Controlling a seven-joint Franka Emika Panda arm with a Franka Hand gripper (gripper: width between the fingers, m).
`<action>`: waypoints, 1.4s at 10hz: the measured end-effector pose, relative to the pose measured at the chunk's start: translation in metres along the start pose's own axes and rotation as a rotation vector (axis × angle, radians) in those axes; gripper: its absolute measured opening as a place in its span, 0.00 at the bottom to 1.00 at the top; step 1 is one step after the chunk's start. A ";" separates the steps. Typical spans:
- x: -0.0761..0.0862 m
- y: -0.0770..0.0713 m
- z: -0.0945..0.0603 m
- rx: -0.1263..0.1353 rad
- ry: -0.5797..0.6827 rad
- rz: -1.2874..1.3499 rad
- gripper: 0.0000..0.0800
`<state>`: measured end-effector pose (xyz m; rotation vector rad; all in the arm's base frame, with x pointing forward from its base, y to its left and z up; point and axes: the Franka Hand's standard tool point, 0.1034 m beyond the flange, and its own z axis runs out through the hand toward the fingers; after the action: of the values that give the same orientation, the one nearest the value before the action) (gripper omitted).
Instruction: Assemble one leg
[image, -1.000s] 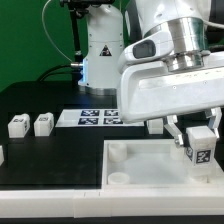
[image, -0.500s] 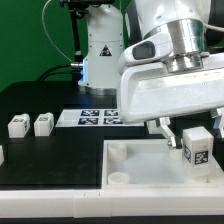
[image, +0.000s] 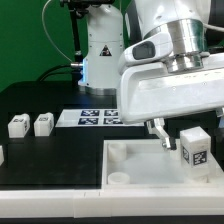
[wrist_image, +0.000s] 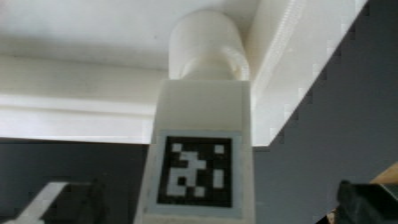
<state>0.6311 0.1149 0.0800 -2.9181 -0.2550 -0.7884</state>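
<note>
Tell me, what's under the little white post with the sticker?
The white tray-like piece lies under the leg, at a corner. The spot right beneath is covered, so any socket there can't be seen.

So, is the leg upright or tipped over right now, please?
Upright: the leg stands on end at the tray corner, its tag side near vertical, free of the fingers.

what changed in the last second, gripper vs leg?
The gripper seems to have let go of the leg. Its finger on the exterior view's left moved away from the leg, and the wrist view shows gaps on both sides of it. The leg shifted slightly toward the exterior view's left. The tray, loose legs and marker board stayed put.
</note>
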 end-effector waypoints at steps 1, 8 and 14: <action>0.000 0.000 0.000 0.000 0.000 0.000 0.81; 0.021 0.013 -0.020 0.029 -0.217 -0.003 0.81; 0.010 -0.002 0.003 0.140 -0.752 0.076 0.81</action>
<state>0.6406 0.1182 0.0823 -2.9218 -0.2366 0.3545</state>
